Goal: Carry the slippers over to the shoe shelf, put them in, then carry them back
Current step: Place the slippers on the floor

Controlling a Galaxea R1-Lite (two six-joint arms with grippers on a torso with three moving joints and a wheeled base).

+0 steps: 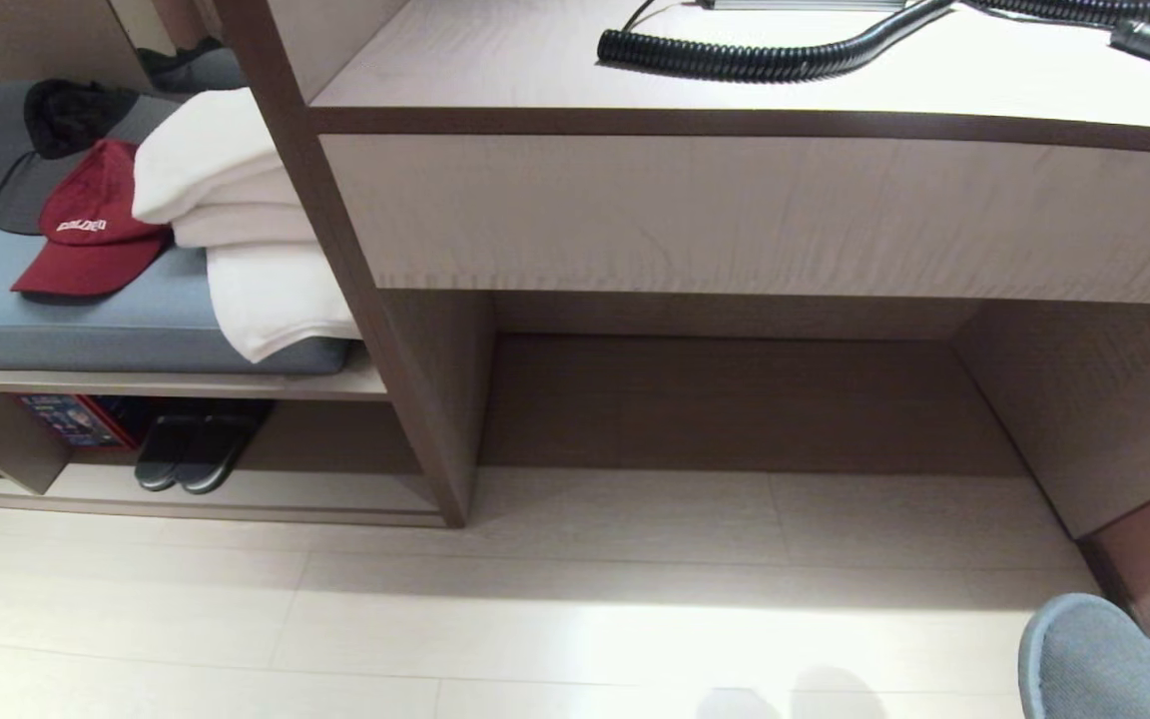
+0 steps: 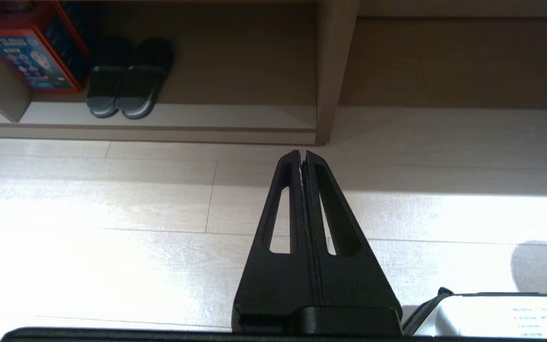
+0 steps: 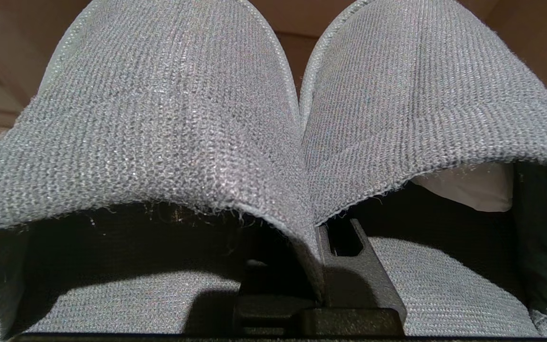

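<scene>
Slippers (image 3: 169,118) pinched in the right gripper (image 3: 318,266), nowhere near the shelf (image 1: 236,494) yet.

Right jaws are clamped on the inner edges where the two grey slippers meet, so the pair hangs together low at the robot's right, over the pale floor (image 1: 535,599) by the desk (image 1: 735,210) alcove. Left gripper (image 2: 302,156) is clenched on nothing, above the floor and pointing at the shelf. A darker pair (image 1: 191,449) already sits in there beside a red box (image 1: 76,419), with caps and towels one level up.
</scene>
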